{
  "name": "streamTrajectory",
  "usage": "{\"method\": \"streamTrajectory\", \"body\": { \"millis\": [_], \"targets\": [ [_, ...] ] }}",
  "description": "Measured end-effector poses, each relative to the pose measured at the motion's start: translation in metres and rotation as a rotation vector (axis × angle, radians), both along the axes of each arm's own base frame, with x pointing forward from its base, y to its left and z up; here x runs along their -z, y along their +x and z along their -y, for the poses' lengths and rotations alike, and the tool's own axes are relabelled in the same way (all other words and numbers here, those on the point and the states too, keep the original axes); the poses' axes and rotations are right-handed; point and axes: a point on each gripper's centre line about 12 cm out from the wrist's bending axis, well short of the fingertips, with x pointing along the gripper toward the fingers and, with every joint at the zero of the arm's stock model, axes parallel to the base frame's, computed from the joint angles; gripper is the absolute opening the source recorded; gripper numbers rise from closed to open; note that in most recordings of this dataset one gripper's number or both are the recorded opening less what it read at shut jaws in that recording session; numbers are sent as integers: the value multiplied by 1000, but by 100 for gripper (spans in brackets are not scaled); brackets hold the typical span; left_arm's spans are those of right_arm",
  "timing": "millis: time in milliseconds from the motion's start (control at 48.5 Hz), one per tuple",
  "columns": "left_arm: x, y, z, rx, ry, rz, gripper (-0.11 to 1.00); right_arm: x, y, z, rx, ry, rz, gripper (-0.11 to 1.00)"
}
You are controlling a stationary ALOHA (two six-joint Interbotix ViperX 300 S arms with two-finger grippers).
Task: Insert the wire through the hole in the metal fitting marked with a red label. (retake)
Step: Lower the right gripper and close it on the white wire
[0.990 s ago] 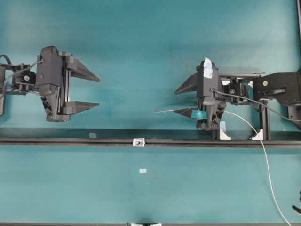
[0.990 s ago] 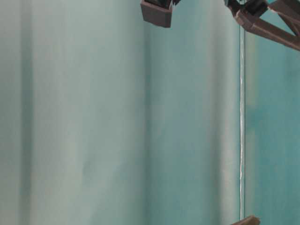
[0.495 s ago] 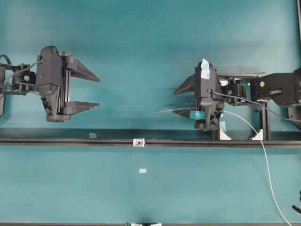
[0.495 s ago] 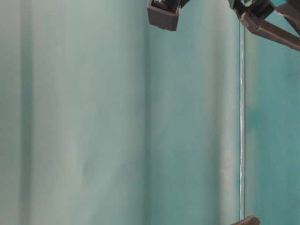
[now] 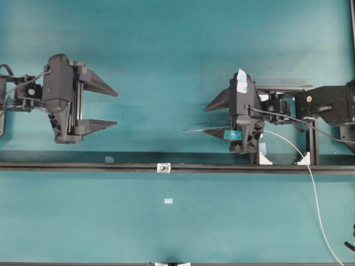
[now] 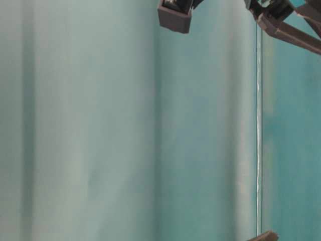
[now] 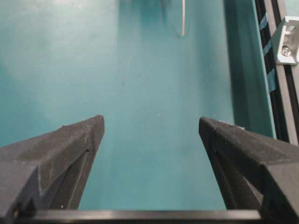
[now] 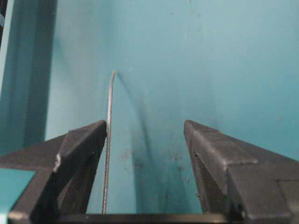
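The thin silver wire [image 5: 310, 183] curves up from the bottom right and passes under my right gripper [image 5: 206, 119]. Its tip [image 5: 185, 131] pokes out to the left by the near finger. In the right wrist view the wire [image 8: 108, 140] runs along the inner face of the left finger [image 8: 81, 149], and the jaws stand wide apart, not clamped on it. The small silvery metal fitting [image 5: 163, 167] sits on the black rail [image 5: 83, 165], below and left of the wire tip. My left gripper [image 5: 115, 108] hovers open and empty at the far left. Its wrist view shows the fitting [image 7: 286, 44] and the wire tip [image 7: 183, 21].
White clamp blocks [image 5: 265, 158] stand at the rail under the right arm. A pale sticker [image 5: 168, 200] lies on the teal mat below the fitting. The table-level view shows only dark gripper parts [image 6: 174, 15] at the top and a dark piece at the bottom right.
My right gripper has barely moved, with the wire still lying between its jaws. The left arm has not moved.
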Motion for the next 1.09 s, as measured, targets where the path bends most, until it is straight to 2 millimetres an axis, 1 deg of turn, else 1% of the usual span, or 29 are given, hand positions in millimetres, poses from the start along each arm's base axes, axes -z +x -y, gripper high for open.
{"method": "streamTrajectory", "body": {
  "millis": [41,83,186,248,289,330,1011,1093],
  "targets": [
    [0,0,0,0,0,0,59,0,0,0,0,0,0,67],
    [-1,0,0,0,0,3,59,0,0,0,0,0,0,60],
    [0,0,0,0,0,0,58,0,0,0,0,0,0,31],
    [-1,0,0,1,1,3,58,0,0,0,0,1,2,15],
    [0,0,0,0,0,2,58,0,0,0,1,1,-2,8],
    [0,0,0,0,0,2,58,0,0,-1,-2,0,0,3],
    [0,0,0,-1,-1,2,58,-3,2,0,-3,-3,26,2],
    [0,0,0,-1,-3,2,58,-7,2,0,-3,-2,37,2]
  ]
}}
